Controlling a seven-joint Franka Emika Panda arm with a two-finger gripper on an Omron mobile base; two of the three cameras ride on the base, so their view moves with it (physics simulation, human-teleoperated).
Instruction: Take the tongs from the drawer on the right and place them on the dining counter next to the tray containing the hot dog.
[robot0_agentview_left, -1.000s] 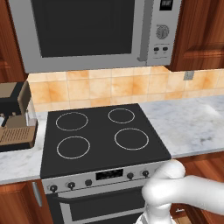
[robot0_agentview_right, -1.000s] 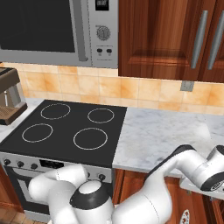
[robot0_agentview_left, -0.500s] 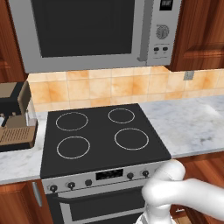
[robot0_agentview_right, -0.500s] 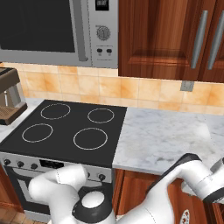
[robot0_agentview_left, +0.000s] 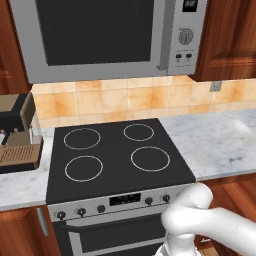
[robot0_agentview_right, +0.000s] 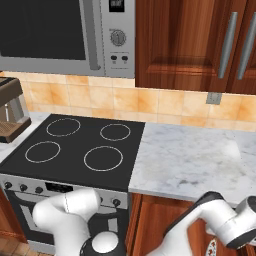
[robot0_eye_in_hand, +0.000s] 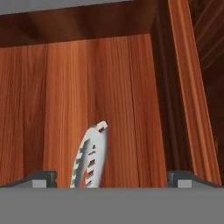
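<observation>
Step in hand: reaching down into the open drawer (robot0_eye_in_hand: 109, 87) to take the tongs (robot0_eye_in_hand: 91, 159); nothing is held yet.
Tool state: the tool (robot0_eye_in_hand: 111, 177) has its two dark tips spread wide apart, one at each lower corner of the hand view, with empty air between them.
Where the tongs are: lying flat on the wooden drawer floor, at about 7 o'clock from the centre of the hand view; the slotted silver end points toward 12 o'clock, and the rest runs out of sight under the bottom edge.
Doing it well: I judge the tongs sit left of the midline between the tips, nearer the left one. Shift the tool toward 9 o'clock until the metal lies centred, then lower and close across the narrow width of the arms, not along their length.
Risk: the drawer's side wall (robot0_eye_in_hand: 186, 83) stands close at 3 o'clock; keeping off it matters on the way down and on the lift out.
Drawer contents: the tongs alone are visible on the wood floor; the near part is hidden.
Arm: bent low at 5 o'clock in the right base view, below the marble surface (robot0_agentview_right: 195, 157) beside the stove (robot0_agentview_right: 75, 145).
</observation>
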